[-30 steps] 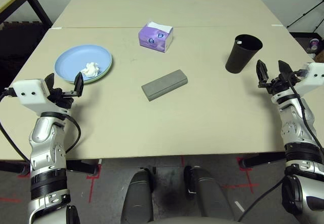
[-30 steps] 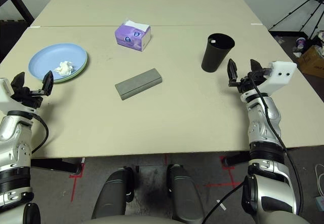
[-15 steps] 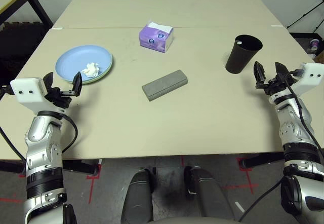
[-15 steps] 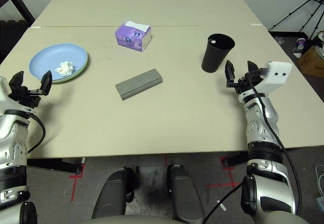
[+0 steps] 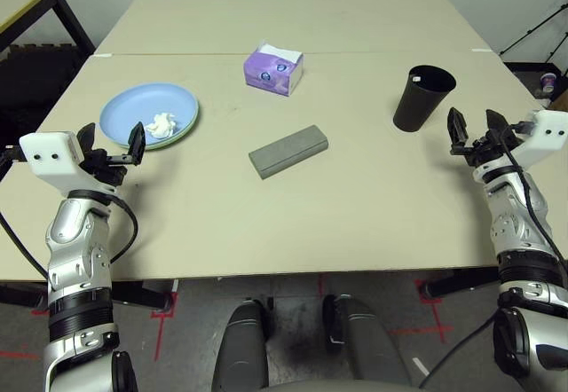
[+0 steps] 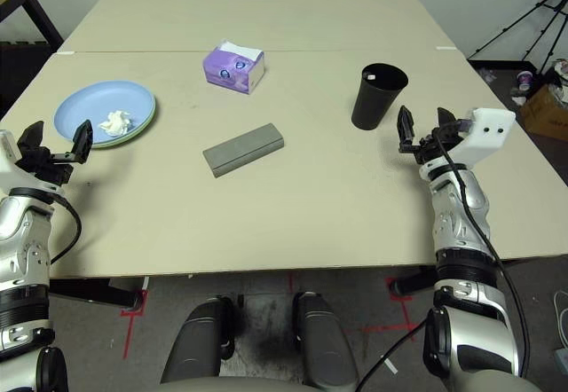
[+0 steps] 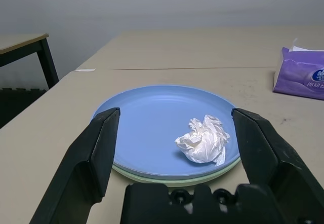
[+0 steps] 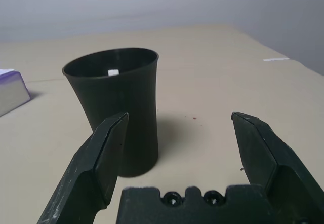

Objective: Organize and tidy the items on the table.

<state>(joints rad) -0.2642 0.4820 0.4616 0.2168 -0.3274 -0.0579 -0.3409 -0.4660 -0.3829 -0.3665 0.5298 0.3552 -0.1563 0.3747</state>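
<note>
On the beige desk [image 5: 373, 197], a blue plate [image 5: 133, 108] sits stacked on a green plate [image 7: 202, 176] at the left, with a crumpled tissue [image 5: 161, 125] on top. The left pincer [image 5: 112, 146] hovers just beside them, spread wide and empty. A grey case [image 5: 288, 151] lies mid-desk, a purple tissue box [image 5: 273, 67] beyond it. The right pincer [image 5: 475, 129], also spread wide and empty, hovers near the upright black cup [image 5: 422, 98].

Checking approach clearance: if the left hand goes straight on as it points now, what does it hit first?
Likely the near rim of the blue plate, stacked on a green one. The open left hand is lined up with it, and the crumpled tissue lies further along. The hand may sit high enough to pass over the rim; depth is unclear.
</note>
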